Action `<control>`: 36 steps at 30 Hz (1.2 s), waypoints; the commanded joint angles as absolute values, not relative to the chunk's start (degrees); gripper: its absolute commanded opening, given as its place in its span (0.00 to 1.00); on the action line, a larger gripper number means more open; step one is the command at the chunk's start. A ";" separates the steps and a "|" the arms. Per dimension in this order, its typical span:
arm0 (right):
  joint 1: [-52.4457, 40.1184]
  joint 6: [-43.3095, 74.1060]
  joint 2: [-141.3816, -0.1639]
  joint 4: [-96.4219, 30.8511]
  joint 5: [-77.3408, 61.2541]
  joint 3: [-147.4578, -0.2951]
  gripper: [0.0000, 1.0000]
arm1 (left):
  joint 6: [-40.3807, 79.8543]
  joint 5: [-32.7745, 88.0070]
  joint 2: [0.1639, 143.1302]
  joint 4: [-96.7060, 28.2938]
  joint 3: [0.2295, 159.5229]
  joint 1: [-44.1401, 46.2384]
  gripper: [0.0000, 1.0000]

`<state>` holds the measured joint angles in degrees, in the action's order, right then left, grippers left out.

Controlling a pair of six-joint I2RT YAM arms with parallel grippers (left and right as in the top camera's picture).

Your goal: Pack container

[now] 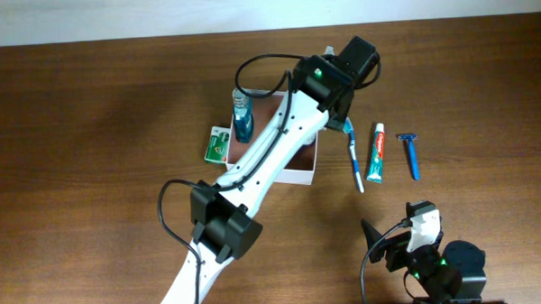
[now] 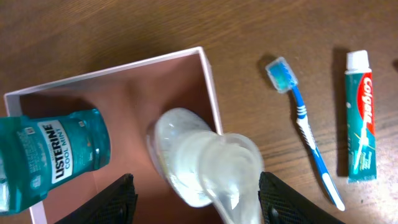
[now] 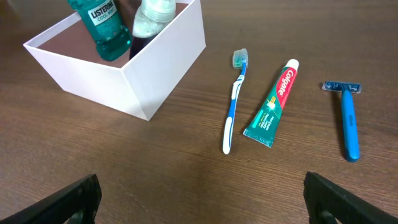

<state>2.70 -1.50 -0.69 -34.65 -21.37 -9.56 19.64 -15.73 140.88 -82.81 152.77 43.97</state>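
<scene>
The container (image 1: 300,174) is a white box with a pinkish-brown inside; it also shows in the left wrist view (image 2: 212,93) and the right wrist view (image 3: 163,57). A teal Listerine bottle (image 2: 56,152) stands in it (image 3: 104,28). A clear bottle with whitish contents (image 2: 202,158) stands beside the Listerine in the box (image 3: 149,17). My left gripper (image 2: 193,190) is open above the box, its fingers on either side of the clear bottle with a gap on the left. My right gripper (image 3: 199,193) is open and empty over bare table at the front right (image 1: 402,239).
On the table right of the box lie a blue toothbrush (image 1: 353,160), a Colgate toothpaste tube (image 1: 376,153) and a blue razor (image 1: 411,154). A small green packet (image 1: 218,143) lies left of the box. The left arm covers much of the box from above.
</scene>
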 commanded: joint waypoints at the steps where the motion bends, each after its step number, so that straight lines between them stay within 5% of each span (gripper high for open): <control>1: 3.03 -0.99 -0.21 -34.85 -22.04 -9.30 0.99 | 17.15 -17.69 140.03 -82.37 152.14 46.06 0.64; 23: 3.03 -0.99 -0.21 -34.85 -22.04 -9.30 0.99 | 15.70 -23.81 144.66 -82.52 151.96 46.61 0.64; 36: 3.03 -0.99 -0.21 -34.85 -22.04 -9.30 0.99 | 14.17 -23.62 144.66 -80.60 151.96 46.57 0.47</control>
<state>2.70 -1.48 -0.69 -34.65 -21.37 -9.56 14.96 -22.63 144.14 -80.68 152.07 46.81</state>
